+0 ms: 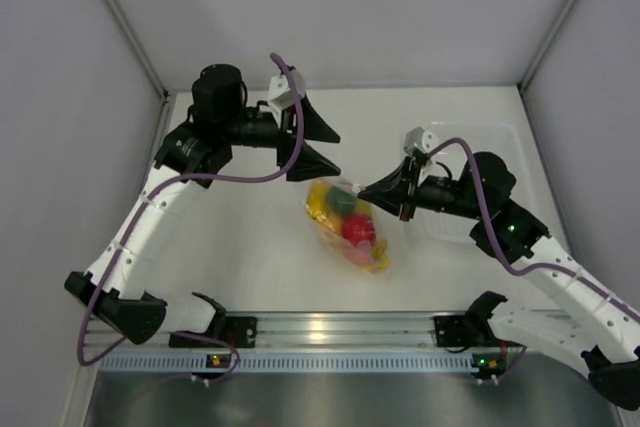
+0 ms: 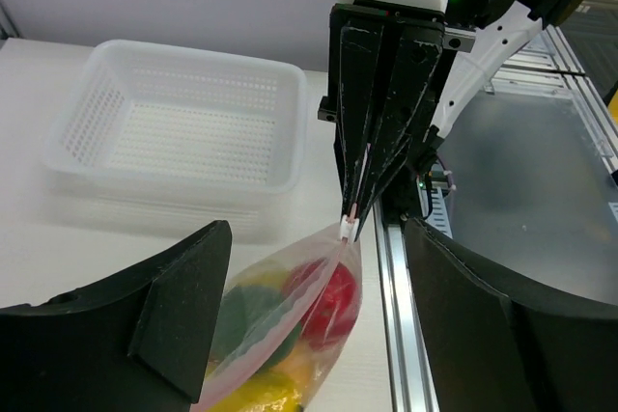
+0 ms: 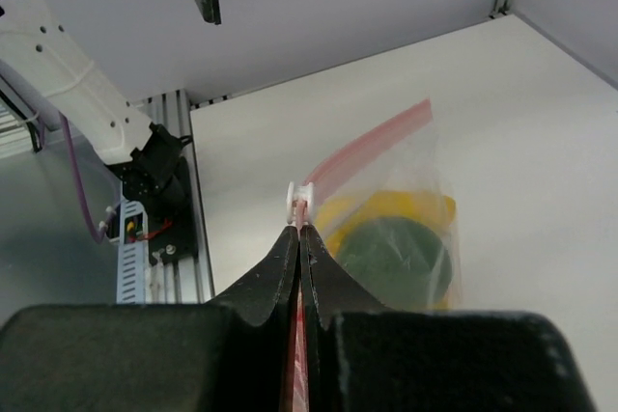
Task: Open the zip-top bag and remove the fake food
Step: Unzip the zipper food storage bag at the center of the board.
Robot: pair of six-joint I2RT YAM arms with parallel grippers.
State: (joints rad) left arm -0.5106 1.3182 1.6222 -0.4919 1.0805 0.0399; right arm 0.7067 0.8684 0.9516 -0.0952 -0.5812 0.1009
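Clear zip-top bag (image 1: 372, 253) (pink strip (image 3: 372, 137)), fake food (image 1: 356, 229) inside, right tool (image 3: 300, 227) clamping strip, left tool (image 1: 332, 153) agape, empty

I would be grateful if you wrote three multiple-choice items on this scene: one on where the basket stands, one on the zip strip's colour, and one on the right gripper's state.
1. Seen from above, the white basket stands:
A) left of the zip-top bag
B) right of it
C) on top of it

2. The bag's zip strip is:
A) blue
B) green
C) red-pink

3. The right gripper is:
A) shut on the bag's zip strip
B) open above the bag
C) shut on nothing

Answers:
1 B, the overhead view shows it on the right gripper's side of the bag.
2 C, the strip shows red-pink in both wrist views.
3 A, its fingertips pinch the strip right beside the white slider.
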